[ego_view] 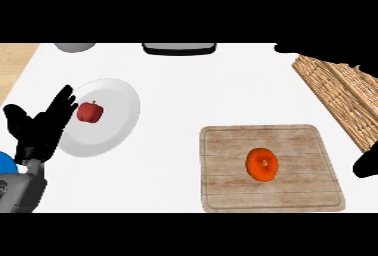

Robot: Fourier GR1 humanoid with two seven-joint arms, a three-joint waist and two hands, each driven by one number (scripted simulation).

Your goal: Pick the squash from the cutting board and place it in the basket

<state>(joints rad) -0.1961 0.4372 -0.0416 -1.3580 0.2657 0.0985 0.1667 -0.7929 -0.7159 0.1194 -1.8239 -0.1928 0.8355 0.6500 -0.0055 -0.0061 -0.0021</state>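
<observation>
flanking the squash (262, 164) on its cutting board (295, 197): plate (118, 100), basket (339, 95)

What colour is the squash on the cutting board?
Orange; the squash shows plainly in the head view.

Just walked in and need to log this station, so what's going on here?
Nothing is held yet. An orange squash lies on the wooden cutting board; the wicker basket sits at the counter's right. The robot's left hand rests open, fingers up, beside a white plate carrying a red pepper. The right hand shows only as a dark shape at the right edge.
</observation>
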